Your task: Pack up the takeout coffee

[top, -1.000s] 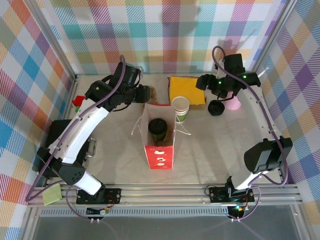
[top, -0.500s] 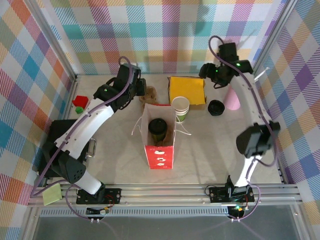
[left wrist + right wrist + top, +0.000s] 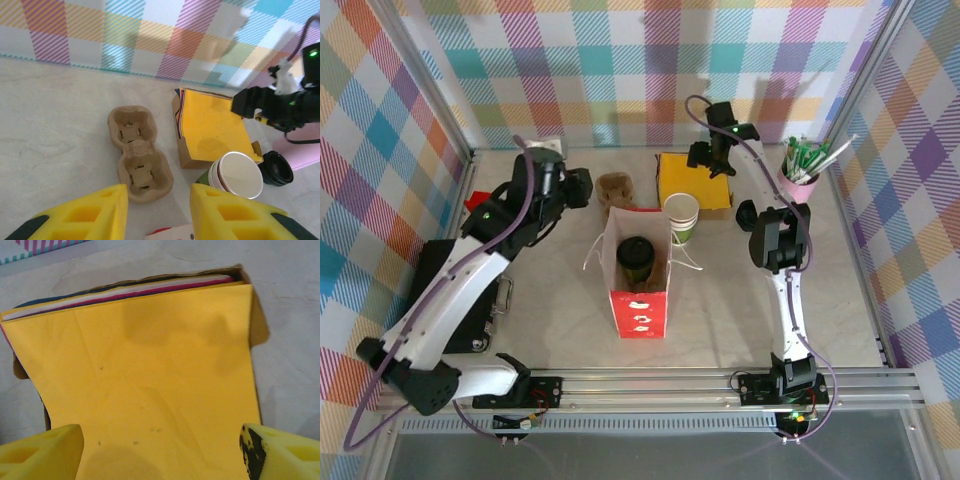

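The takeout coffee (image 3: 636, 256), a green-banded cup with a dark top, stands upright inside the open red paper bag (image 3: 640, 312) in the middle of the table. My left gripper (image 3: 578, 187) (image 3: 157, 212) hovers open behind the bag's left side, with nothing between its yellow fingers (image 3: 97, 210). In its wrist view the bag's top edge (image 3: 170, 234) shows just below. My right gripper (image 3: 704, 158) (image 3: 160, 455) is open over the yellow napkins (image 3: 150, 380) in their box (image 3: 693, 180), fingers spread wide and holding nothing.
A cardboard cup carrier (image 3: 615, 188) (image 3: 136, 150) lies behind the bag. The nested cup stack (image 3: 681, 215) (image 3: 236, 175) stands by the bag's right corner, with a black lid (image 3: 747, 213) (image 3: 277, 168) beyond it. A pink cup of stirrers (image 3: 800, 182) is at the back right. A black block (image 3: 445, 290) sits left.
The right arm swung left from the black lid and pink cup to above the napkin box. The left arm drew back to the left, away from the carrier.
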